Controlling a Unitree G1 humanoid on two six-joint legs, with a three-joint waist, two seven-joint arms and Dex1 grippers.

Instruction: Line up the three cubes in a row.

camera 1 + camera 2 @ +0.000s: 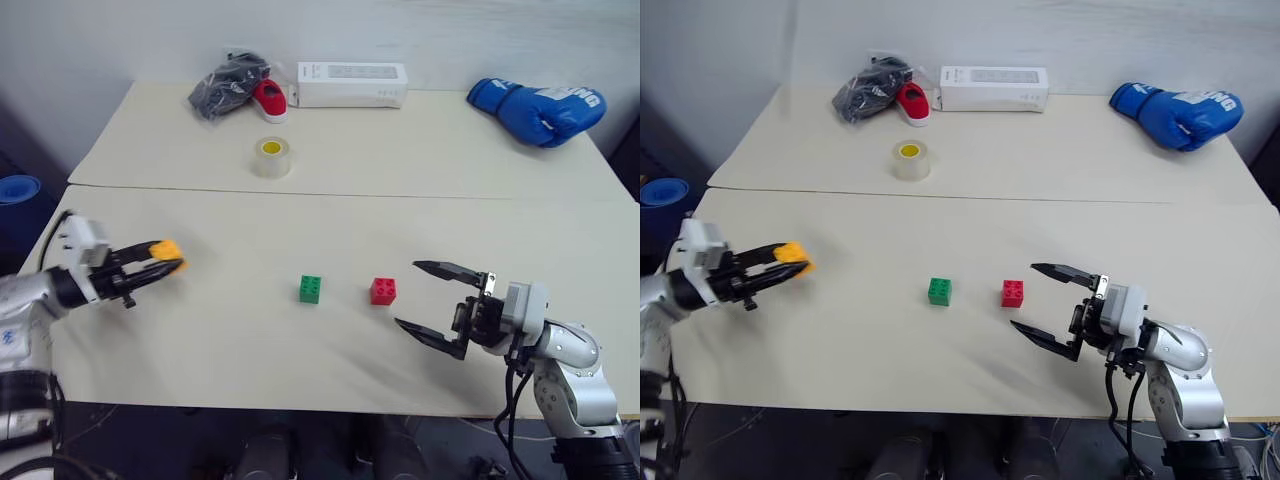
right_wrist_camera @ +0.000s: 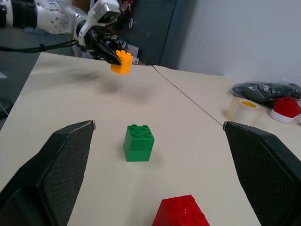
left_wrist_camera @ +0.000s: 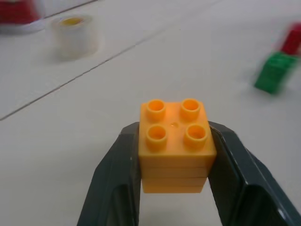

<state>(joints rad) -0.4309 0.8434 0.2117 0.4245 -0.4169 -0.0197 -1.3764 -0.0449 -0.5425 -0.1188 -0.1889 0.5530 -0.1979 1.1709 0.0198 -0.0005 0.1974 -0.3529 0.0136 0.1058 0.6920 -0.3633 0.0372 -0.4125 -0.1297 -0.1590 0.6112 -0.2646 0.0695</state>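
The left gripper (image 1: 165, 256) is on the left side of the table (image 1: 330, 215). Its two black fingers are squeezed tight on the orange block (image 1: 167, 250), one finger on each side. The block is up in the air, off the table, with its bumps on top.

The green block (image 1: 310, 289) sits on the table near the middle. The red block (image 1: 382, 291) sits just beside it, on the right, with a small gap between them. These two are side by side in a line. The orange block is well apart from them, off to the left.

The right gripper (image 1: 432, 310) is on the right side, near the red block. Its fingers are spread wide open and hold nothing. It points toward the two blocks.

At the back of the table there is a roll of tape (image 1: 271, 157) with a yellow middle. Behind it are a white box (image 1: 351, 85), a red shoe (image 1: 269, 100) and a dark bag (image 1: 226, 84). A blue boxing glove (image 1: 537, 108) lies at the back right.
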